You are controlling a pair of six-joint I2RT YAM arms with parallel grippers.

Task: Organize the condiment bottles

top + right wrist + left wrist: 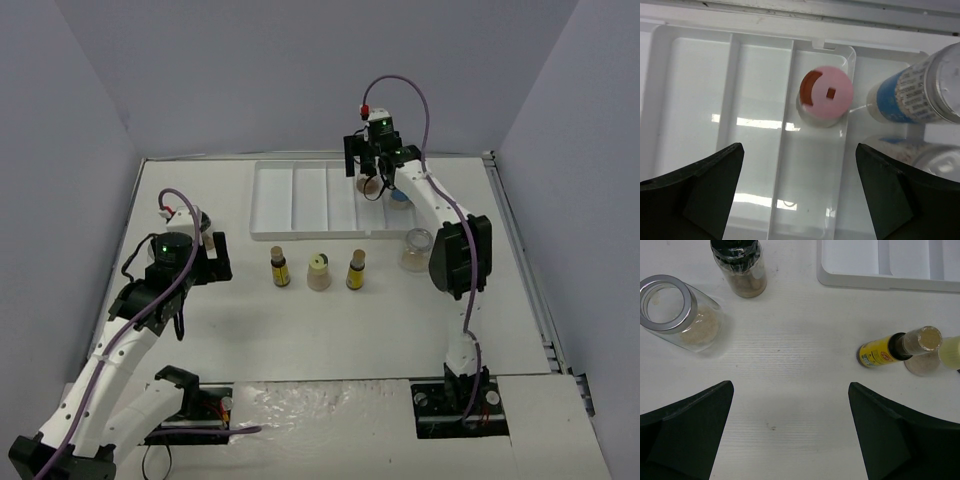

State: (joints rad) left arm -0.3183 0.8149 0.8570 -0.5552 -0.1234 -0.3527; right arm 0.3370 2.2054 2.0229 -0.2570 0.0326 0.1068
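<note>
The tray (760, 125) is glossy white plastic, the pink cap (826, 92) matt, the jar (700, 325) clear and smooth.

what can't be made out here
- Right wrist view: blue-labelled bottle cut off by the right edge, print blurred.
- Left wrist view: black-capped jar cut off by the upper edge.
- Left wrist view: yellow-labelled bottle, print too small to read.
- Top view: clear jar partly hidden by right arm.

the white bench (300, 330) holds a white tray (280, 195) near the back. three small bottles (318, 272) stand in a row just in front. a clear jar (417, 250) stands to their right. a black-capped jar (740, 270) and a silver-rimmed jar (677, 315) sit at the left.
</note>
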